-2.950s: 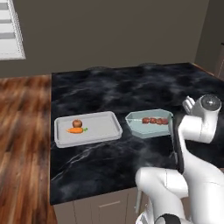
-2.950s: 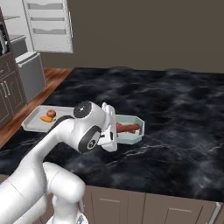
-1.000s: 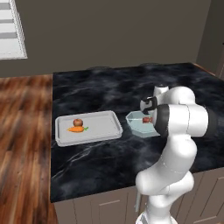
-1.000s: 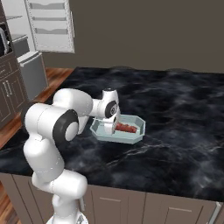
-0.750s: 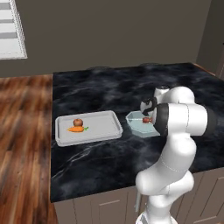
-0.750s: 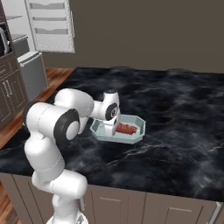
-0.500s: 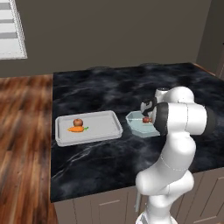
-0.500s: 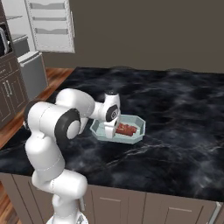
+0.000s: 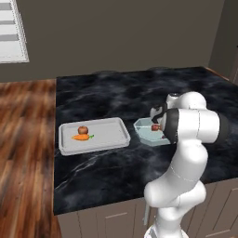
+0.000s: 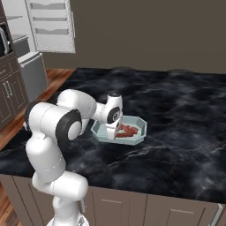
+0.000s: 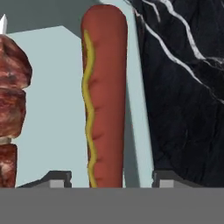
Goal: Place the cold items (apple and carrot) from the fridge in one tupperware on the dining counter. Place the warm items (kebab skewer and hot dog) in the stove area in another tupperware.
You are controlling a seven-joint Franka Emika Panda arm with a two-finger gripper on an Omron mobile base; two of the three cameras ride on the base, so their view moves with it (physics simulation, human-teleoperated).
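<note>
on the left of the black marbled surface lies a shallow grey rectangular tray-like tupperware holding the small reddish-brown apple with the orange carrot just beside it, so the cold half looks done. to its right, apart from it, sits the pale blue octagonal tupperware, and in the hand view the meaty brown kebab skewer and the red hot dog with a mustard stripe lie side by side on its floor. the claw hovers low over the hot dog, fingertips spread to either side and not pinching it, so the warm half appears placed too; likely only withdrawing remains. the arm hides much of the blue box in the left base view, and the skewer is cut off at the hand view's edge.
</note>
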